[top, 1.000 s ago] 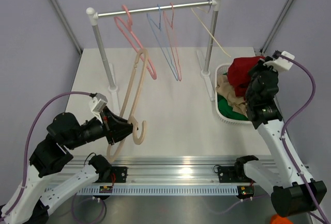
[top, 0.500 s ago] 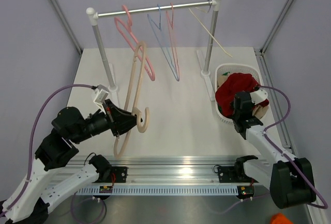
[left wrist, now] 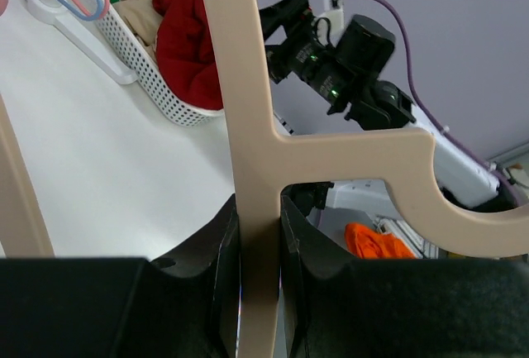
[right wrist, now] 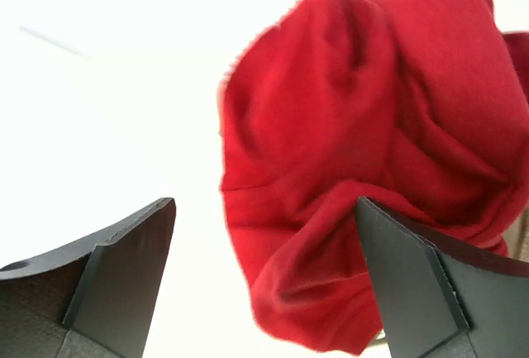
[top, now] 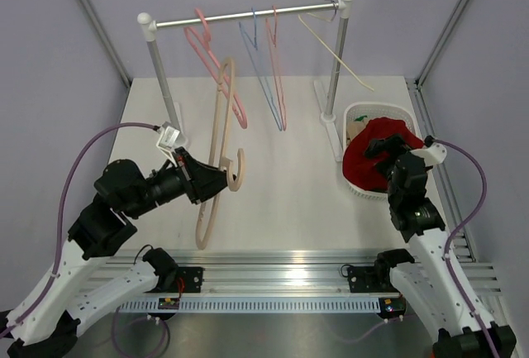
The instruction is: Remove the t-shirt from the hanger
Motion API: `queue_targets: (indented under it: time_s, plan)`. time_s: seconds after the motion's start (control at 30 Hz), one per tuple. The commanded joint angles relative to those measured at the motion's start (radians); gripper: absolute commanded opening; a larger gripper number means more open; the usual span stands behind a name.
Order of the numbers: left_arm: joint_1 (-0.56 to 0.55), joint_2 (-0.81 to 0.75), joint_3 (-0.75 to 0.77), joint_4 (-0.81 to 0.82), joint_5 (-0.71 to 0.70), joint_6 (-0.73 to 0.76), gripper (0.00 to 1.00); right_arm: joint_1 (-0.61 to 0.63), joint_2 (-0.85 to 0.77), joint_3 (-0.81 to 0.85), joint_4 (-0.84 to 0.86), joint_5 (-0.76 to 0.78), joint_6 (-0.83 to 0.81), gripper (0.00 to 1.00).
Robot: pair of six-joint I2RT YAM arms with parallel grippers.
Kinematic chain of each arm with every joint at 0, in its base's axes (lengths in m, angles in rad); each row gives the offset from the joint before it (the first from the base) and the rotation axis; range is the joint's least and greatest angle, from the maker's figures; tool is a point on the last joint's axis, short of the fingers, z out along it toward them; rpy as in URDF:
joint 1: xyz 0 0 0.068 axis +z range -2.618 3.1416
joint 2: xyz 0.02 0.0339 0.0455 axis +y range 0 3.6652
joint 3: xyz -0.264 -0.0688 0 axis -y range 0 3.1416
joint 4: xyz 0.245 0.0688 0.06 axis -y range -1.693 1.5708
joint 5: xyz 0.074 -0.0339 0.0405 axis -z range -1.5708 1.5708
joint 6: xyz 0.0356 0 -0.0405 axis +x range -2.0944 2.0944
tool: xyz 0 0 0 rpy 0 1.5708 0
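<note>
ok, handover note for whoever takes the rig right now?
Left tool: shut on the beige hanger, holding it bare above the table.
Right tool: open, facing the red t-shirt, gripping nothing.
The red t-shirt lies heaped in the white basket, on top of other clothes.
Done: the shirt is off the hanger.
Left: probably rehang or set down the hanger, then retract both arms.
</note>
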State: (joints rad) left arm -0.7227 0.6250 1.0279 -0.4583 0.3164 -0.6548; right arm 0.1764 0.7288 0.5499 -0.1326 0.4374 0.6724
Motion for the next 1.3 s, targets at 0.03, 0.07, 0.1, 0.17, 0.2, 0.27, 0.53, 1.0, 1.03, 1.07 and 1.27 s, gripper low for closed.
queue_targets:
  time_s: [0.03,0.07,0.1,0.17,0.2,0.27,0.53,1.0,1.03,1.07,1.27]
  plan:
    - [-0.003,0.007,0.043,0.164,-0.072,-0.089,0.0,-0.002,-0.147,0.106,-0.186,-0.186,-0.05,1.0]
    - [-0.003,0.007,0.041,0.179,-0.077,-0.1,0.0,-0.002,-0.167,0.114,-0.215,-0.212,-0.057,1.0]
    - [-0.003,0.005,0.034,0.196,-0.089,-0.114,0.0,-0.002,-0.199,0.125,-0.232,-0.242,-0.062,0.99]
    - [-0.003,-0.001,0.02,0.247,-0.112,-0.153,0.0,-0.002,-0.23,0.151,-0.263,-0.348,-0.066,1.0]
    - [-0.003,-0.001,0.009,0.265,-0.137,-0.179,0.0,-0.002,-0.255,0.159,-0.266,-0.435,-0.066,1.0]
    - [-0.003,0.01,0.003,0.322,-0.155,-0.198,0.0,0.0,-0.275,0.188,-0.266,-0.547,-0.057,0.99]
    - [-0.003,0.125,-0.028,0.55,-0.246,-0.33,0.0,0.122,-0.237,0.37,-0.091,-0.907,-0.01,0.91]
    - [-0.018,0.252,-0.008,0.661,-0.353,-0.408,0.0,1.061,0.291,0.775,-0.251,-0.051,-0.52,0.93]
    - [-0.02,0.239,-0.018,0.661,-0.367,-0.408,0.0,1.125,0.346,0.789,-0.252,0.08,-0.561,0.93]
    - [-0.02,0.231,-0.019,0.661,-0.375,-0.408,0.0,1.149,0.371,0.801,-0.249,0.081,-0.58,0.93]
    - [-0.021,0.17,-0.052,0.653,-0.413,-0.416,0.0,1.251,0.507,0.88,-0.234,0.358,-0.649,0.77]
